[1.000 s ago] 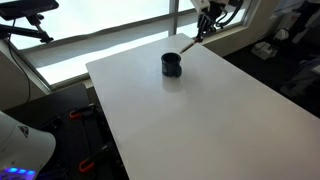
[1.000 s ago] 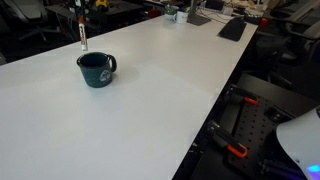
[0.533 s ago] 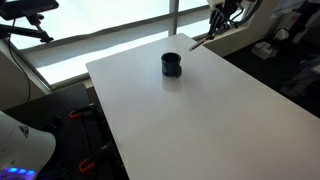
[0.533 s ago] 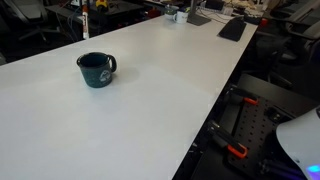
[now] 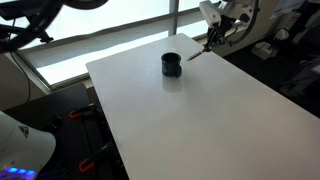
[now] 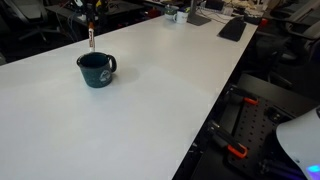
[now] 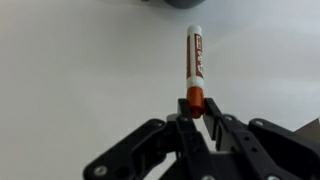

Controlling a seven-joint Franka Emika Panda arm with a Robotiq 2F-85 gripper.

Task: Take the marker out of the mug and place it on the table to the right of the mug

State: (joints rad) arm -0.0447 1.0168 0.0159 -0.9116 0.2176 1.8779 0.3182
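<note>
The dark blue mug (image 5: 171, 64) stands on the white table (image 5: 200, 115) near its far edge and shows in both exterior views (image 6: 96, 69). Only its rim (image 7: 185, 3) shows at the top edge of the wrist view. My gripper (image 5: 212, 38) is shut on the red end of the marker (image 5: 199, 50), a thin pen with a pale barrel in the wrist view (image 7: 194, 60). The marker is outside the mug, hanging above the table beside it (image 6: 91, 38). The jaws (image 7: 195, 108) pinch the red part. My gripper (image 6: 90, 8) is mostly cut off at the top edge.
Bare tabletop (image 6: 150, 100) spreads out in front of the mug. Dark keyboards and clutter (image 6: 232, 28) lie at the table's far end. A window sill and floor equipment surround the table (image 5: 60, 60).
My gripper has moved lower with the marker beside the mug. The mug has not moved.
</note>
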